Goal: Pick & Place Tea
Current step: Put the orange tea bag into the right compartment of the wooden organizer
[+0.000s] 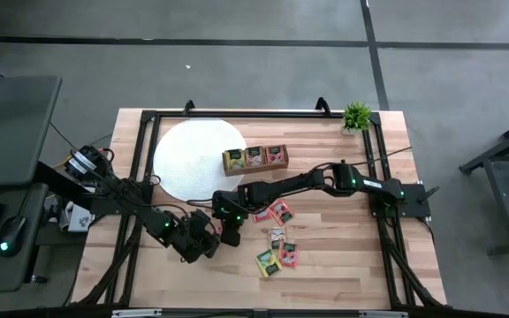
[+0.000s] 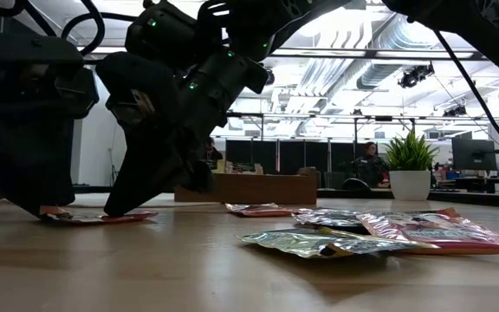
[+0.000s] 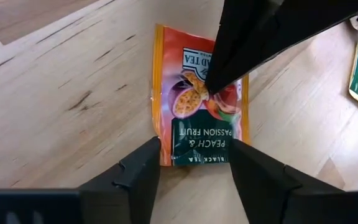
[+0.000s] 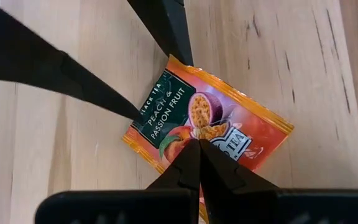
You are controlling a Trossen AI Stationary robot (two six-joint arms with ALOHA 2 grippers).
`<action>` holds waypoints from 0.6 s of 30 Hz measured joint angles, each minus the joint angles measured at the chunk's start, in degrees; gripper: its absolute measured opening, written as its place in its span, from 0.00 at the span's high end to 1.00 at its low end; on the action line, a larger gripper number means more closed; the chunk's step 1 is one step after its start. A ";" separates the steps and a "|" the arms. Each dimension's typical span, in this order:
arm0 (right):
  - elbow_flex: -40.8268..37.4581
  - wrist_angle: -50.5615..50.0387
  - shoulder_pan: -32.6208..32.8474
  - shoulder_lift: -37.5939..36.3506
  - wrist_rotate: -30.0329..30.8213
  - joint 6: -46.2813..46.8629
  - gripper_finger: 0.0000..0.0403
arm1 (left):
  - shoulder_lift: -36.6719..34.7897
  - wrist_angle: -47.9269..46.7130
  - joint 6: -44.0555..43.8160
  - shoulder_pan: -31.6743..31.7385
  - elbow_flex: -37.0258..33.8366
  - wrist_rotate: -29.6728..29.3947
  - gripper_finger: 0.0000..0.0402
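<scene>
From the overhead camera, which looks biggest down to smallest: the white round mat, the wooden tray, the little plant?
1. White round mat, clearly the largest.
2. Wooden tray, far smaller than the mat.
3. Plant, a little smaller than the tray.

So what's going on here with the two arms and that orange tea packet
Both arms are working on one orange peach and passion fruit tea packet lying flat on the wooden table. The right gripper, shut, presses its tip down on the middle of the packet, pinning it. The left gripper is open, its fingers straddling the packet's dark label end, not yet closed on it. Other tea packets lie loose nearby, and the wooden tray already holds some.
</scene>
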 joint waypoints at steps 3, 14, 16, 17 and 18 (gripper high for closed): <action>0.00 0.02 -0.02 0.00 -0.04 0.02 1.00 | 0.04 -0.22 -0.07 0.00 -0.04 0.21 0.61; 0.00 0.07 -0.11 0.02 -0.31 0.03 1.00 | 0.15 -0.83 -0.31 -0.02 -0.13 0.69 0.98; 0.00 0.07 -0.12 0.02 -0.33 0.04 1.00 | 0.15 -0.83 0.07 -0.02 -0.12 0.66 0.99; 0.00 0.06 -0.12 -0.06 -0.41 0.04 1.00 | 0.15 -0.83 0.36 -0.04 -0.11 0.63 0.99; -0.03 0.02 -0.13 -0.43 -0.44 0.04 1.00 | 0.15 -0.83 0.56 -0.04 -0.09 0.38 0.99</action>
